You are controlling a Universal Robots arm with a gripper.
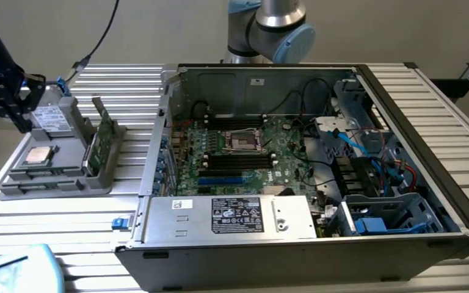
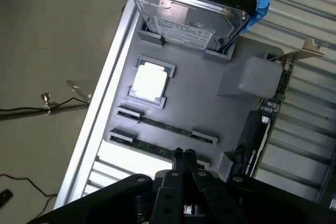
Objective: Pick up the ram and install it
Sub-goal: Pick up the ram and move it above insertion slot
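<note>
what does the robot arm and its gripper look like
The arm is made of round silver-grey tube sections with pale blue joint caps. The gripper is matte black and angular, ending in two slim black jaws. A thin black cable runs down near it in the exterior view.

Thin green ram (image 2: 167,127), edge-up in tray (image 2: 199,103)

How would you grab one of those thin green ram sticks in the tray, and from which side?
Take the ram by its bare upper long edge near the middle, straight down from above. It stands on edge in the grey tray, with holders capping both ends, so only that top edge is free to pinch across its flat faces.
</note>
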